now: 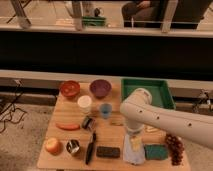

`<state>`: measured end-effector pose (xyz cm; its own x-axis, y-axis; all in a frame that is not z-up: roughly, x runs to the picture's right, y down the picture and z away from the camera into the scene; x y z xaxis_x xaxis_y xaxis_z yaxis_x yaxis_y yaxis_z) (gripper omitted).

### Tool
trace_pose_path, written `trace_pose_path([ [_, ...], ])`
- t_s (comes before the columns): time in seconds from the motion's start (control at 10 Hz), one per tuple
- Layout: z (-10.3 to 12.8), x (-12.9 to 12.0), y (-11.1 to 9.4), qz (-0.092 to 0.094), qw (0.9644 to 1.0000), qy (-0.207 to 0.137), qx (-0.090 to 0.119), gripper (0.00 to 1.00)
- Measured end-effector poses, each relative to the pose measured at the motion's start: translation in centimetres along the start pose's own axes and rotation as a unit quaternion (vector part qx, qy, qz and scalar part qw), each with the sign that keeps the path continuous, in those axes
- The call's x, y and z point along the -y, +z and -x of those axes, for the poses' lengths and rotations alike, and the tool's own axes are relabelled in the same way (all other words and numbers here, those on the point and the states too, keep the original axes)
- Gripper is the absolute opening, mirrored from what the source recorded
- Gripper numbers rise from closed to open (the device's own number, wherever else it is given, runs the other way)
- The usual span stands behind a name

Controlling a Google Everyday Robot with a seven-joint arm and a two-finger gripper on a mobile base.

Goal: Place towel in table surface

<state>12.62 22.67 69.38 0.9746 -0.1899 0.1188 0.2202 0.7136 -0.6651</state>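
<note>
Locate the table in the camera view. Along its rear edge, left to right, you find the first bowl, the second bowl beside it, and the tray at the rear right corner. In front of the bowls stand the left cup and the right cup, side by side. Ahead of these lie the carrot at left and the can just right of it. The front row runs left to right: apple, small cup, long utensil, block, towel, sponge, grapes. The towel lies on the table between block and sponge. The tool hangs over the towel's rear edge; the arm crosses in front of the tray.
</note>
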Motion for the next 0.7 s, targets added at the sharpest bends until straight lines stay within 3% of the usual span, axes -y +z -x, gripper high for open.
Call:
trace_pose_path([
  [0.4, -0.1, 0.1, 0.2, 0.004, 1.0000, 0.006, 0.006, 0.80],
  [0.7, -3.1, 0.2, 2.5, 0.019, 0.9984, 0.050, 0.022, 0.80],
])
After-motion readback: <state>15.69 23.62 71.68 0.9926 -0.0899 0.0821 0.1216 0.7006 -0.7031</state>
